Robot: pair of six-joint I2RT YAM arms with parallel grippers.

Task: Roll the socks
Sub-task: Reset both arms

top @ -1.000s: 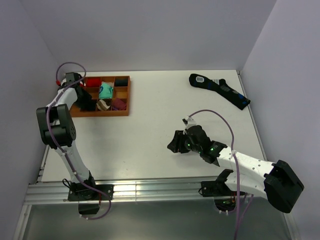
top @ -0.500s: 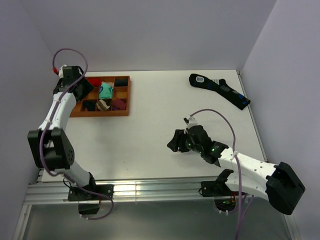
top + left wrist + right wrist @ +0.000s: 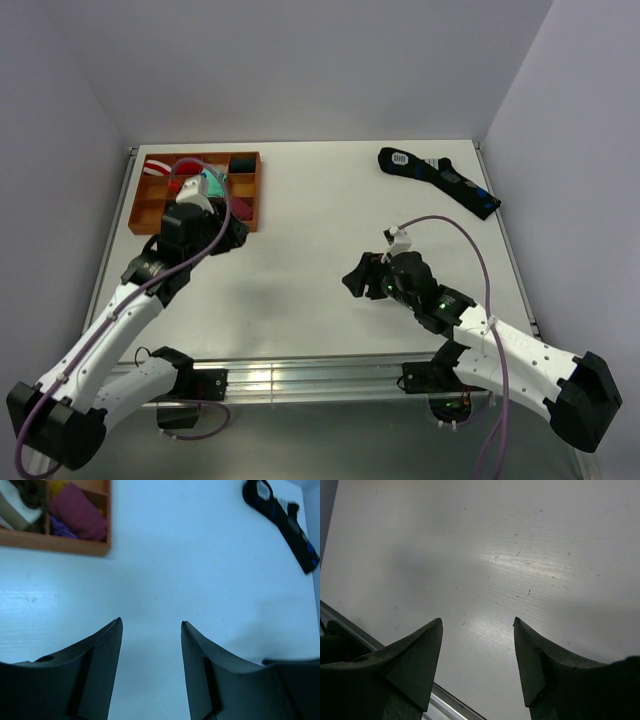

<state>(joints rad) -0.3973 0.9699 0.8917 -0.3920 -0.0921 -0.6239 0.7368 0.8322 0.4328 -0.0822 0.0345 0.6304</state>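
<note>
left end effector (image 3: 151, 624): released, holding nothing, over the tabletop (image 3: 320, 220) just past the near right corner of the orange tray (image 3: 55, 545) | right end effector (image 3: 477, 621): released, empty, above bare tabletop near the front edge | socks: cannot tell, left arm (image 3: 130, 300) covers part of the tray | long black sock (image 3: 440, 180): far right corner
</note>
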